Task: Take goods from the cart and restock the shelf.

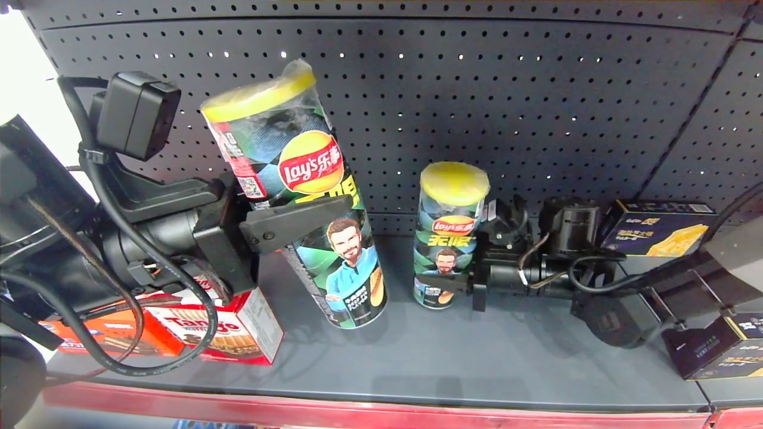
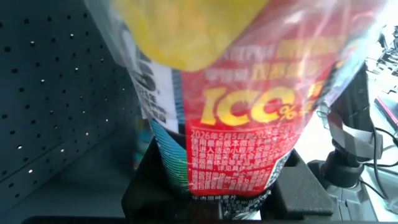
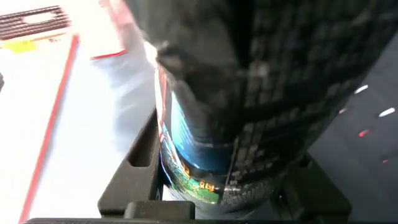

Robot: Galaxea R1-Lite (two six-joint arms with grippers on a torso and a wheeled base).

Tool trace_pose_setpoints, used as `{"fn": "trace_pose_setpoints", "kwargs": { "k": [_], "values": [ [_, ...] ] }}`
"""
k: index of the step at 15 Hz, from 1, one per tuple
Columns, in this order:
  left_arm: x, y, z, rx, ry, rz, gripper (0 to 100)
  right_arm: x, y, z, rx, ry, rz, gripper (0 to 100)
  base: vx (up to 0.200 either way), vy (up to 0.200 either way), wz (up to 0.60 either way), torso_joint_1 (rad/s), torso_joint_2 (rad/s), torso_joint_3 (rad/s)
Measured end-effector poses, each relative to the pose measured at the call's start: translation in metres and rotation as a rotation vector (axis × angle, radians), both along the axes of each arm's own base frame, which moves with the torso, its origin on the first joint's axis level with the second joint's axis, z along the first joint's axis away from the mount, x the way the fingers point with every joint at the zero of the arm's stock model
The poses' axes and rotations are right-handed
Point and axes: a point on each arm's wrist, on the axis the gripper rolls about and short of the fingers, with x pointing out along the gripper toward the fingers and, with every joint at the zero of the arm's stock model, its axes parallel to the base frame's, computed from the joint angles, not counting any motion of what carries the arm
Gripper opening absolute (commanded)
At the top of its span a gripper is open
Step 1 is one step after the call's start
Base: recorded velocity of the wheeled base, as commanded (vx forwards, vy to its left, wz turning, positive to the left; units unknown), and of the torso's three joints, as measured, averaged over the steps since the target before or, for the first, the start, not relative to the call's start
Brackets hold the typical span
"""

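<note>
Two tall chip cans with yellow lids are on the grey shelf [image 1: 477, 357]. The left can [image 1: 304, 190] leans toward the left, its base near the shelf, and my left gripper [image 1: 286, 223] is shut on its middle. That can [image 2: 242, 124] looms close in the left wrist view, red label facing the camera. The right can [image 1: 447, 238] stands upright on the shelf with my right gripper [image 1: 462, 280] shut on its lower half. The right wrist view has that can [image 3: 249, 112] held between the black jaws.
Red and orange biscuit boxes [image 1: 220, 328] lie at the shelf's left front, under my left arm. Dark boxes [image 1: 656, 229] sit at the right, with another [image 1: 721, 348] at the right front. A perforated back panel [image 1: 477, 101] closes the shelf. A red strip [image 1: 357, 411] edges the front.
</note>
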Motion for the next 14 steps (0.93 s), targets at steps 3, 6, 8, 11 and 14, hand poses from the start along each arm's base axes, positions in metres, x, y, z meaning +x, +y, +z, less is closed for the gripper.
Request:
{"fn": "trace_pose_setpoints", "kwargs": {
  "k": [3, 6, 8, 11, 14],
  "values": [
    [0.0, 0.0, -0.001, 0.002, 0.004, -0.001, 0, -0.03, -0.008, -0.005, 0.011, 0.012, -0.013, 0, 0.0, 0.0, 0.0, 0.0, 0.0, 0.0],
    [-0.001, 0.0, -0.002, 0.004, 0.01, -0.001, 0, -0.055, -0.016, -0.008, -0.002, 0.05, -0.003, 0, 0.0, 0.0, 0.0, 0.0, 0.0, 0.0],
    [-0.001, 0.001, -0.003, 0.004, 0.011, 0.0, 0, -0.066, -0.02, -0.009, -0.005, 0.055, 0.002, 0, 0.0, 0.0, 0.0, 0.0, 0.0, 0.0],
    [-0.002, 0.001, -0.004, 0.005, 0.014, 0.001, 0, -0.077, -0.022, -0.017, -0.006, 0.055, 0.01, 0, 0.0, 0.0, 0.0, 0.0, 0.0, 0.0],
    [-0.002, 0.001, -0.004, 0.005, 0.014, 0.002, 0, -0.075, -0.021, -0.025, -0.007, 0.056, 0.009, 0, 0.0, 0.0, 0.0, 0.0, 0.0, 0.0]
  ]
}}
